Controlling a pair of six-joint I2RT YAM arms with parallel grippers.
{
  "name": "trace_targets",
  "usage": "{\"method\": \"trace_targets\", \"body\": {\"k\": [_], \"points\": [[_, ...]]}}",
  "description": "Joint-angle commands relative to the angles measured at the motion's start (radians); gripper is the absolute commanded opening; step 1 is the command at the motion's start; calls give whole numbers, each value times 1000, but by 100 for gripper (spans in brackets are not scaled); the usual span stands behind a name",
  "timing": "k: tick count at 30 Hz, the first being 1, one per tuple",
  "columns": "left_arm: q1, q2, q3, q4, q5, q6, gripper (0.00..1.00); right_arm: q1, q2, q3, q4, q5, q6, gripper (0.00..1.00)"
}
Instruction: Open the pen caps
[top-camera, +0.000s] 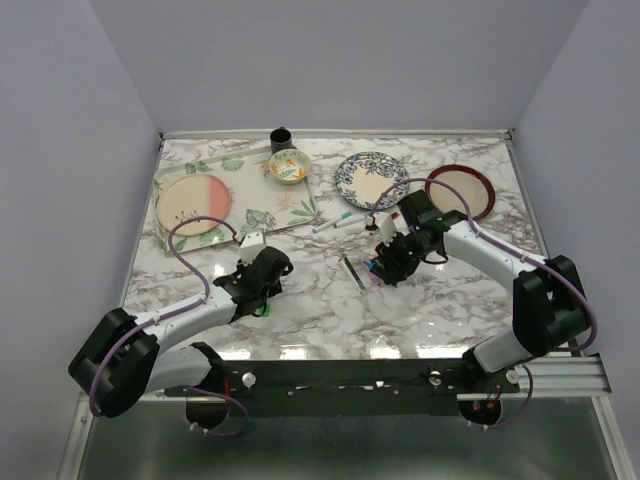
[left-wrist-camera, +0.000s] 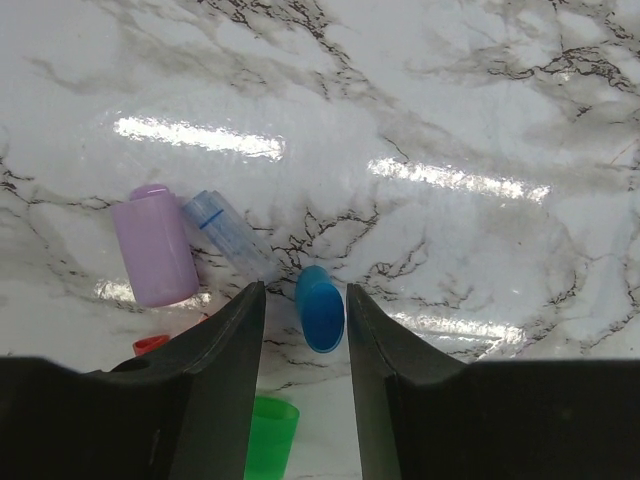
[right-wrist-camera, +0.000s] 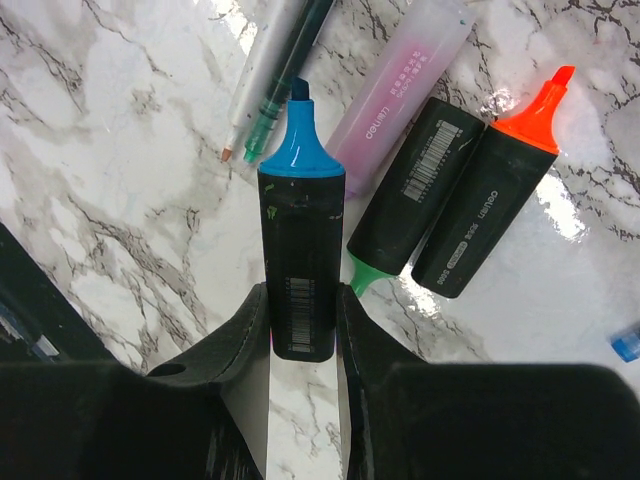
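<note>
In the left wrist view my left gripper (left-wrist-camera: 305, 295) is open just above the table. A blue pen cap (left-wrist-camera: 320, 308) lies between its fingertips, touching neither. A lilac cap (left-wrist-camera: 153, 245), a clear bluish cap (left-wrist-camera: 230, 235), a red cap (left-wrist-camera: 150, 344) and a green cap (left-wrist-camera: 270, 435) lie around it. My right gripper (right-wrist-camera: 302, 292) is shut on the rear end of a black highlighter with a bare blue tip (right-wrist-camera: 300, 230). Beside it lie a green-tipped highlighter (right-wrist-camera: 420, 190), an orange-tipped one (right-wrist-camera: 490, 200), a lilac one (right-wrist-camera: 400, 90) and thin white and green pens (right-wrist-camera: 270, 60). In the top view both grippers sit mid-table, left (top-camera: 262, 290) and right (top-camera: 385, 268).
A pink plate (top-camera: 193, 205) rests on a floral mat (top-camera: 290, 212) at the back left, with a small bowl (top-camera: 288, 168) and a black cup (top-camera: 281, 138). A floral plate (top-camera: 371, 180) and a red-rimmed plate (top-camera: 460, 190) stand at the back right. Thin pens (top-camera: 335, 222) lie between them.
</note>
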Motion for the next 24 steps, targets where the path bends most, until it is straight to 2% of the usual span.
{"method": "trace_targets", "body": {"k": [1, 5, 15, 20, 24], "points": [[5, -8, 18, -26, -48, 22, 47, 6, 20, 6, 45, 25, 36, 1], [3, -58, 37, -37, -31, 33, 54, 10, 51, 16, 65, 48, 85, 1], [3, -276, 98, -94, 18, 87, 80, 101, 149, 89, 91, 125, 188, 1], [8, -397, 92, -108, 44, 93, 87, 135, 173, 116, 95, 171, 211, 15], [10, -463, 101, -134, 61, 97, 87, 138, 198, 141, 89, 185, 228, 22]]}}
